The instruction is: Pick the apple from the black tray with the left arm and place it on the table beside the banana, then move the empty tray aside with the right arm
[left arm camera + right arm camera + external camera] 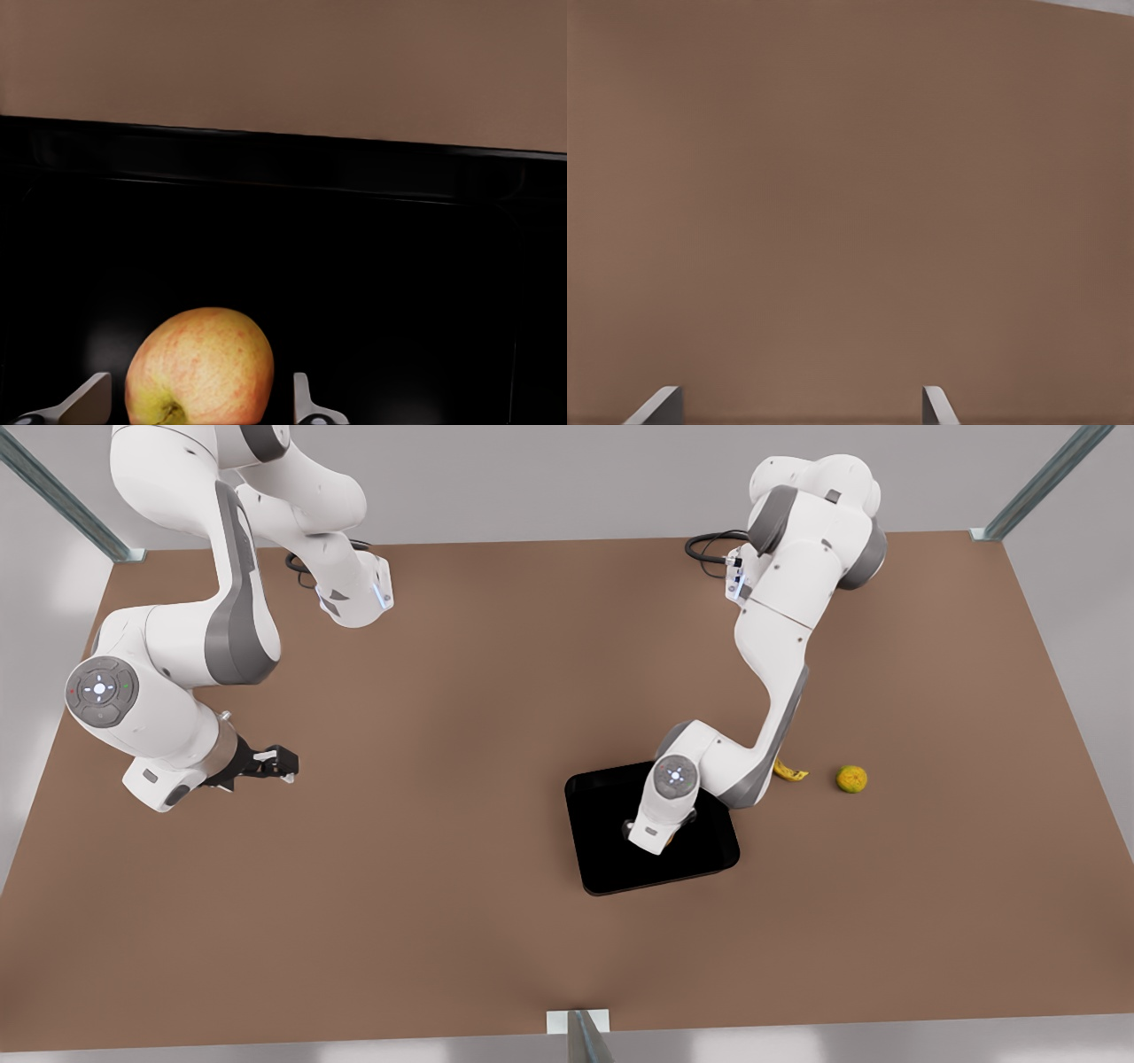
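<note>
Left tool (195,403) straddles apple (199,365).

Evenly and softly lit from overhead, with faint blurred shadows under the arms on the matte brown worktop (496,797), dim pale reflections on the glossy black tray (602,850), and slight softness across the wrist views.
</note>
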Tool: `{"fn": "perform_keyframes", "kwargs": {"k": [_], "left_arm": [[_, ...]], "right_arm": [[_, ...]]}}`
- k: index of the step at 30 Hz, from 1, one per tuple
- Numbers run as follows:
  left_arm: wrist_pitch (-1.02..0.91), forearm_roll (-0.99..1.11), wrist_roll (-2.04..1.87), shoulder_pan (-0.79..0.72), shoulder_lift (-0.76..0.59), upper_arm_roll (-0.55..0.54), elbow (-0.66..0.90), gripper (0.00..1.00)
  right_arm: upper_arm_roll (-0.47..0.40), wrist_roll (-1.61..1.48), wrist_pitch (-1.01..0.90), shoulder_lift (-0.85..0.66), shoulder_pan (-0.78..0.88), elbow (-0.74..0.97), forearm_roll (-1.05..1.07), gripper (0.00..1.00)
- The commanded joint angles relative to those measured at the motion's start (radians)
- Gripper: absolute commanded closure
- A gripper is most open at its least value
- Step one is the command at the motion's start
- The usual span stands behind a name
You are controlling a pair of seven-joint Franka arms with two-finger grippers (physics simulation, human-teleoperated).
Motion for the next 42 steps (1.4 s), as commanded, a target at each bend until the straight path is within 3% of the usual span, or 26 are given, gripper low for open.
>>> {"fn": "perform_keyframes", "kwargs": {"k": [1, 11, 12, 13, 16, 19, 22, 25, 29, 30, 31, 35, 37, 38, 40, 42], "left_arm": [[0.050, 0.001, -0.100, 0.002, 0.001, 0.000, -0.012, 0.00], [0.063, 0.000, -0.105, 0.005, 0.035, 0.000, -0.009, 0.00], [0.063, 0.000, -0.106, 0.008, 0.033, 0.000, -0.009, 0.23], [0.062, 0.000, -0.106, 0.011, 0.033, 0.000, -0.009, 0.29], [0.050, 0.000, -0.103, 0.016, 0.018, 0.000, -0.009, 0.29], [-0.173, -0.009, -0.099, 0.037, -0.103, -0.006, 0.012, 0.28], [-0.444, -0.063, 0.229, 0.195, -0.203, -0.017, 0.071, 0.28], [-0.446, -0.057, 0.687, 0.405, -0.206, -0.014, 0.071, 0.28], [-0.270, -0.048, 0.762, 0.441, -0.097, -0.012, 0.058, 0.28], [-0.270, -0.048, 0.762, 0.444, -0.097, -0.012, 0.061, 0.26], [-0.273, -0.049, 0.756, 0.444, -0.099, -0.012, 0.071, 0.00], [-0.288, -0.055, 0.757, 0.453, -0.105, -0.011, 0.100, 0.00], [-0.705, -0.140, 0.849, 0.467, -0.215, -0.049, 0.262, 0.00], [-0.780, -0.166, 0.849, 0.467, -0.351, -0.055, 0.253, 0.00], [-0.540, -0.312, 0.865, 0.496, -0.599, -0.048, -0.060, 0.00], [-0.579, -0.312, 0.957, 0.508, -0.585, -0.049, -0.031, 0.00]], "right_arm": [[-0.001, -0.001, -0.001, -0.001, 0.000, 0.000, 0.001, 0.00], [0.001, -0.001, -0.001, -0.001, 0.000, 0.000, -0.001, 0.00], [0.001, -0.001, -0.001, -0.001, 0.000, 0.000, -0.001, 0.00], [0.001, -0.001, -0.001, -0.001, 0.000, -0.001, -0.001, 0.00], [0.001, -0.001, -0.001, -0.001, 0.000, 0.000, -0.001, 0.00], [0.001, -0.001, -0.002, -0.001, 0.002, 0.000, -0.001, 0.00], [0.001, -0.001, -0.001, -0.001, 0.002, 0.000, 0.001, 0.00], [0.004, 0.144, 0.004, 0.022, 0.130, -0.001, 0.001, 0.00], [0.004, 0.186, 0.012, 0.040, 0.287, 0.000, 0.007, 0.00], [0.004, 0.264, 0.012, 0.040, 0.299, -0.001, 0.004, 0.00], [0.004, 0.336, 0.021, 0.043, 0.327, -0.001, -0.001, 0.00], [0.012, 0.385, 0.124, 0.151, 0.367, 0.000, 0.036, 0.00], [0.013, 0.480, 0.146, 0.162, 0.385, -0.001, 0.038, 0.00], [0.013, 0.551, 0.229, 0.162, 0.387, -0.026, 0.041, 0.00], [0.015, 0.670, 0.358, 0.177, 0.388, -0.041, 0.117, 0.00], [0.016, 0.723, 0.452, 0.224, 0.407, -0.042, 0.116, 0.00]]}}
